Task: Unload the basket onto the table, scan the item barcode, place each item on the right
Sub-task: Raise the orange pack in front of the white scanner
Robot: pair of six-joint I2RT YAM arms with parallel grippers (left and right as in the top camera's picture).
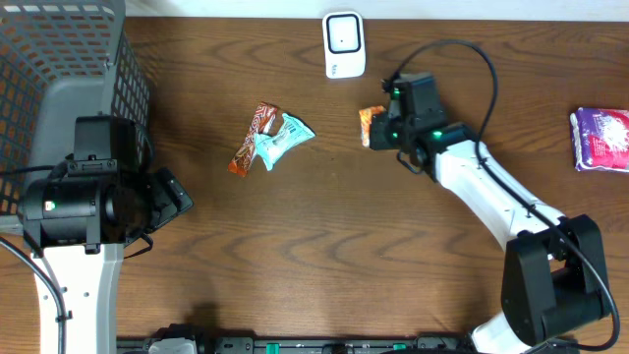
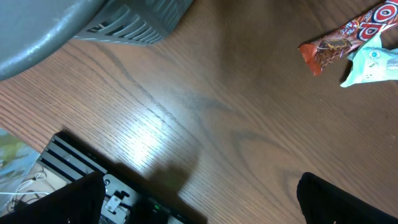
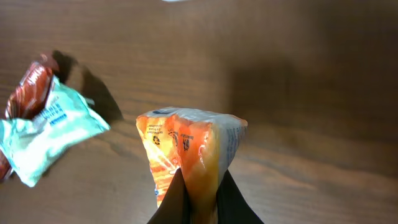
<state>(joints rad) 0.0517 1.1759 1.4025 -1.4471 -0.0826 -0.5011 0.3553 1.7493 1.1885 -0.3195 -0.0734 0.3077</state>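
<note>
My right gripper [image 1: 388,128] is shut on an orange snack packet [image 1: 371,126], held off the table just below and to the right of the white barcode scanner [image 1: 344,44]. In the right wrist view the packet [image 3: 186,149] stands pinched between the two dark fingers of that gripper [image 3: 200,180], its crimped end pointing away; a barcode shows on the visible side. My left gripper [image 1: 172,197] rests open at the left, beside the basket. Its jaws [image 2: 199,199] stand wide over bare wood with nothing between them.
A grey mesh basket [image 1: 59,69] fills the far left corner. A red-brown bar [image 1: 254,138] and a teal packet [image 1: 283,140] lie together mid-table. A purple packet [image 1: 601,140] lies at the right edge. A black rail runs along the front edge [image 2: 81,162].
</note>
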